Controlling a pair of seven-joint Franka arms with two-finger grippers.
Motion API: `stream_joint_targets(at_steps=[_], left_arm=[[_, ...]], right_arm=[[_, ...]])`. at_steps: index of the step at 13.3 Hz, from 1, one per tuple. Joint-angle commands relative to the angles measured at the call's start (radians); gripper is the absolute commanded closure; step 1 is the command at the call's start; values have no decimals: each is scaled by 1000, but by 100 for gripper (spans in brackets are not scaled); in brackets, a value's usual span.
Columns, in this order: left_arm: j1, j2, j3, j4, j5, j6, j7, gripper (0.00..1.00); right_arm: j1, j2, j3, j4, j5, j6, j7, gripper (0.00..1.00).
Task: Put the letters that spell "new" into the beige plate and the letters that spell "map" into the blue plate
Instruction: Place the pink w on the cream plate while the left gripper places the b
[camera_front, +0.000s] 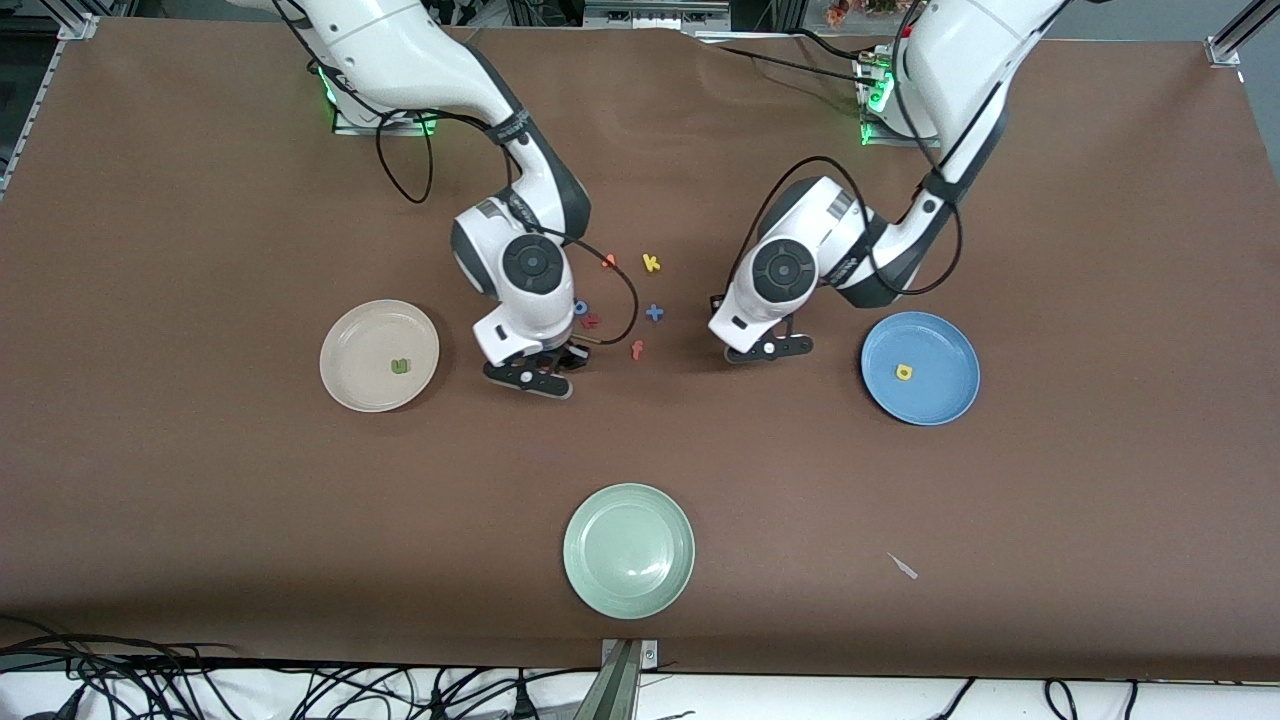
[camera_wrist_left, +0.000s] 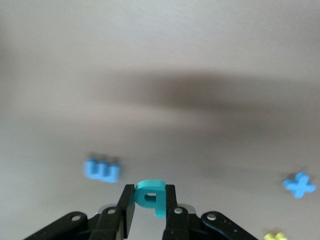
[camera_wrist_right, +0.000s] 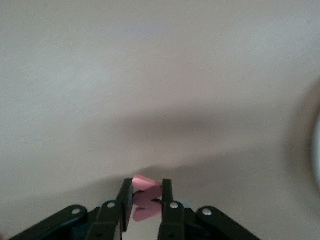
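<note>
Two grippers are each pinching one letter: the left gripper (camera_wrist_left: 150, 210) is holding the teal p (camera_wrist_left: 151, 196) upright between its fingers (camera_wrist_left: 127, 210), stem toward the gripper, over the worktop (camera_front: 200, 520) beside the blue m (camera_wrist_left: 103, 170); the right gripper (camera_wrist_right: 145, 212) is clamping the pink w (camera_wrist_right: 145, 200) on edge. One green n (camera_front: 400, 366) is lying in the beige plate (camera_front: 350, 385), one yellow a (camera_front: 904, 372) in the blue plate (camera_front: 945, 395). Three plates are sitting out, counting the green plate (camera_front: 628, 590).

beige plate (camera_front: 345, 385): toward right arm's end, n (camera_front: 400, 367) in it.
blue plate (camera_front: 940, 395): toward left arm's end, a (camera_front: 904, 372) in it.
third plate (camera_front: 628, 550): between them, nearest front camera.
k (camera_front: 651, 263), plus (camera_front: 654, 313), f (camera_front: 637, 349): mid-table.
</note>
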Motion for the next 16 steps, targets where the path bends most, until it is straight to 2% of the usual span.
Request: stream_joint_targets(at_steps=[1,3,6,8,9,10,11,12,13,14,15,16], left_arm=[[97,-75,4,-21,24,-91,164,100],[186,-92,-4,-21,88,-120,261,100],[253,-99,-4,-31,269,-141,288,100],[321,-79,-4,-34,274,-134,400,100],[357,-65,-2,-40,274,-134,466,100],[394,-44,-4,-47,274,-129,510,99],[414,-31,-2,-63,276,-106,525,99],[421,-28,-2,-99,276,-59,525,97],[418,-24,1,-127,280,-8,527,90],[422,-5,-1,-135,300,12,525,71],[433,-7,-2,-135,306,12,527,26],[435,-13,-5,-133,306,1,527,0]], right_arm=[[-12,-95,-62,-58,15,-95,-184,90],[-12,-162,-111,-159,15,-71,-278,90],[-12,-284,-202,-365,15,31,-427,89],[-12,-339,-249,-516,15,158,-484,87],[-12,-347,-259,-574,15,226,-484,75],[-12,-347,-260,-602,15,268,-481,45],[-12,-347,-259,-602,16,269,-464,31],[-11,-348,-256,-601,18,266,-446,26],[-9,-348,-244,-596,16,266,-406,26],[-8,-348,-210,-587,18,266,-357,26],[-6,-347,-170,-572,18,265,-270,26],[-5,-339,-127,-557,16,265,-170,26]])
